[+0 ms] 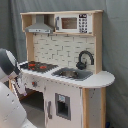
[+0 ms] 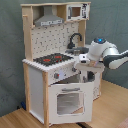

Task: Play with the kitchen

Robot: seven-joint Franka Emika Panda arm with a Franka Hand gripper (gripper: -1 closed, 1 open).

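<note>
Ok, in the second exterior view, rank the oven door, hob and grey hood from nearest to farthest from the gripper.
1. Oven door: just below the gripper, toward the second exterior view's left.
2. Hob: on the counter, further left.
3. Grey hood: up top, farthest.

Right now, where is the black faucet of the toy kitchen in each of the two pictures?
First exterior view: the faucet arches over the sink, right of centre, with the hob on the first exterior view's left.
Second exterior view: the faucet stands at the back, just above centre, behind the robot arm.
Shared landmark: the black-and-red hob beside the sink.
</note>
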